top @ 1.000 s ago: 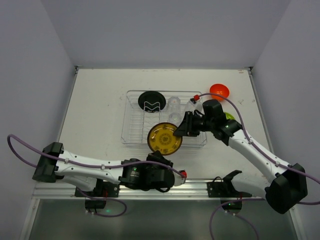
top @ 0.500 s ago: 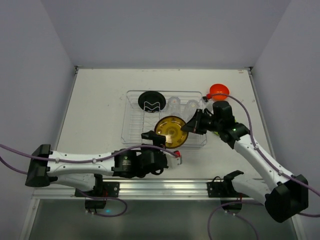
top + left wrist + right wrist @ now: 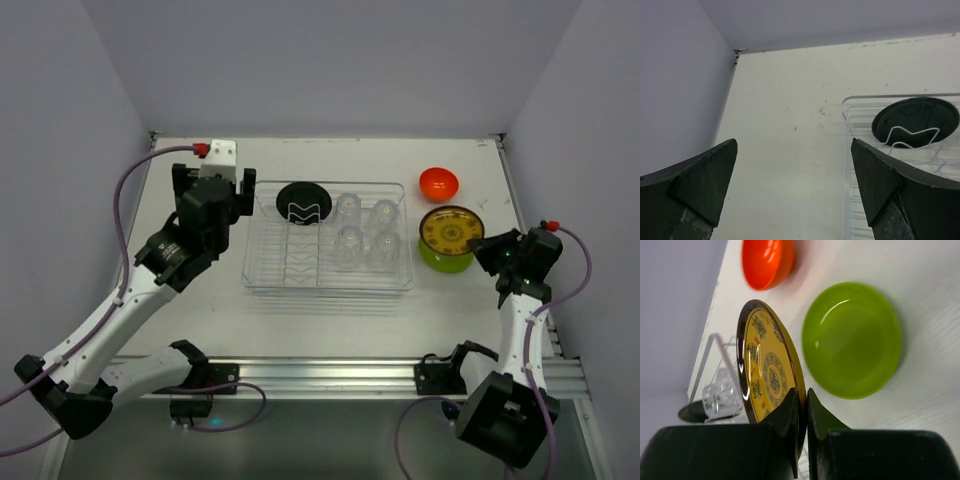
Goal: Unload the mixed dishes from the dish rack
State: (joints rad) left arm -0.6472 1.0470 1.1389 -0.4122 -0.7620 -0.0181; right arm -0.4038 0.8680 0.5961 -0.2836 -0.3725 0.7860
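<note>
Clamping the yellow plate (image 3: 767,375) by its rim, your right gripper (image 3: 801,395) holds it directly over the green plate (image 3: 852,340); left gripper (image 3: 792,150) gapes wide.

Clear dish rack (image 3: 300,272) sat mid-worktop, with the black plate (image 3: 303,203) propped far-left and four tumblers (image 3: 348,247) clustered right. The orange bowl (image 3: 438,183) and green plate (image 3: 852,340) lay by the right edge. The right claw (image 3: 800,396) pinched the patterned yellow plate (image 3: 767,375) on edge above the green one.

A white table (image 3: 330,310) stands between pale walls (image 3: 330,60), a metal rail (image 3: 330,375) along its near edge.
</note>
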